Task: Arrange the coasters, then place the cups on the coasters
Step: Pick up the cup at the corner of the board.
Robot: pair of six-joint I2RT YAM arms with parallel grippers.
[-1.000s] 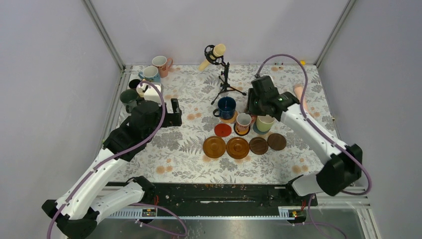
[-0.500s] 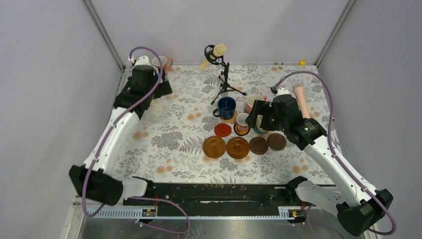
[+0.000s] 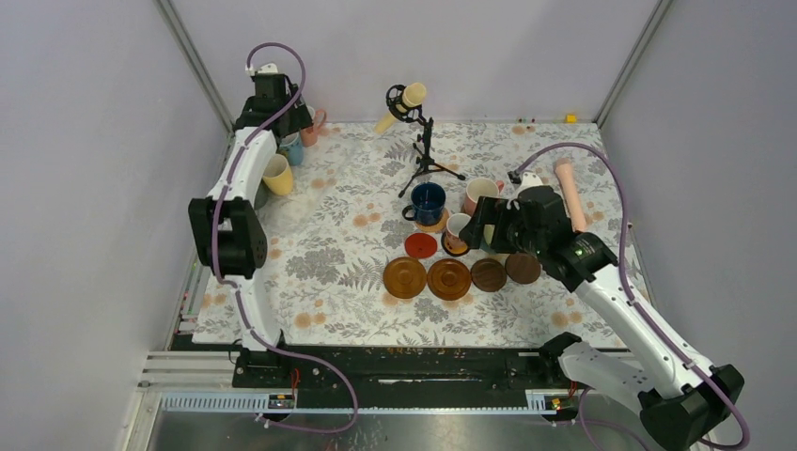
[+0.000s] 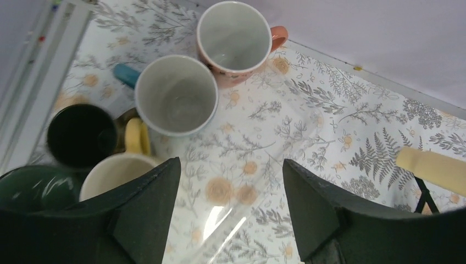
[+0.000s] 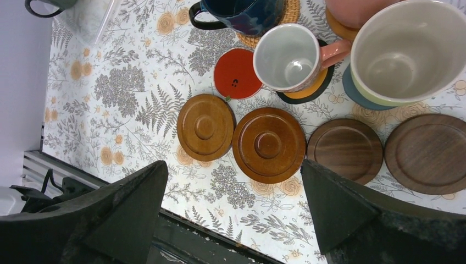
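Sitting on orange coaster (image 5: 309, 91), pink cup (image 5: 288, 58) shows bare white inside.

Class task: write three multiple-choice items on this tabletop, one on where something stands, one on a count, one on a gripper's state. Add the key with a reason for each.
1. The navy cup stands on which coaster?
A. a red one
B. a dark wooden one
C. the tan cork coaster

2. How many brown wooden coasters lie bare in the near row?
A. four
B. two
C. six

3. The right gripper is:
A. shut on a cup
B. open and empty
C. shut on a coaster

Key:
1 C: cork shows around the navy cup's base.
2 A: two mid-brown and two dark discs lie side by side, with no cup on any.
3 B: its jaws stand wide apart with nothing between them.
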